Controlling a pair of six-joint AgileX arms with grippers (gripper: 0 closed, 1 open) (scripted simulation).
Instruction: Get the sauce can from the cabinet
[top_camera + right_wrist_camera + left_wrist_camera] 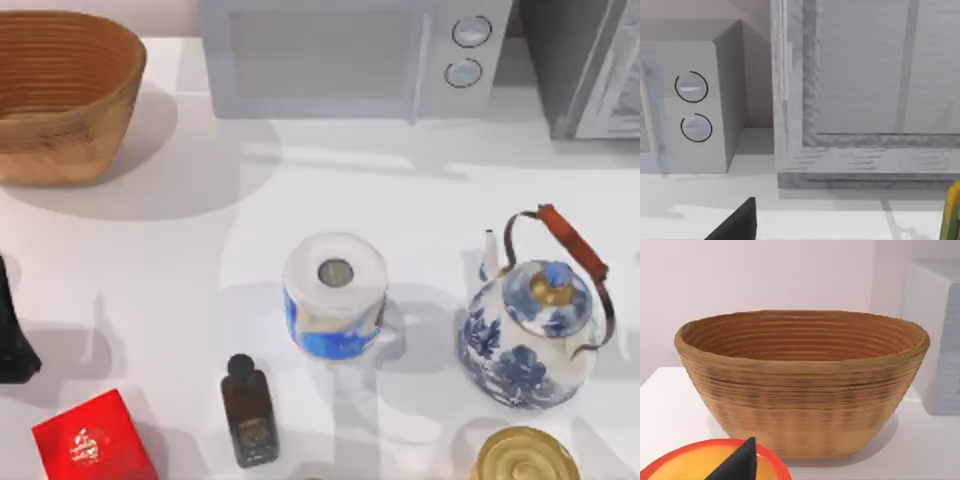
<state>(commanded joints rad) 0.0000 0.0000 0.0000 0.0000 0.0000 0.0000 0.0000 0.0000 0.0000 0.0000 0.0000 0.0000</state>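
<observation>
Nothing is done yet: you face the cabinet point(865, 90), right of the microwave point(340, 60), door closed. Sauce can presumably inside. I cannot tell either gripper's opening.

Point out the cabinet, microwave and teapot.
cabinet point(865, 75): right wrist view, on its panelled door.
microwave point(330, 50): top view, on its window.
teapot point(520, 345): top view, on its painted body.

Basket point(62, 95) at the desk's point(250, 210) back-left corner, microwave point(350, 55) along the back edge, cabinet point(590, 65) at the back-right corner, roll-topped can point(334, 295) mid-desk, teapot point(530, 325) to its right, bottle point(249, 411) and box point(95, 440) at the front edge, round tin point(525, 455) front right.
</observation>
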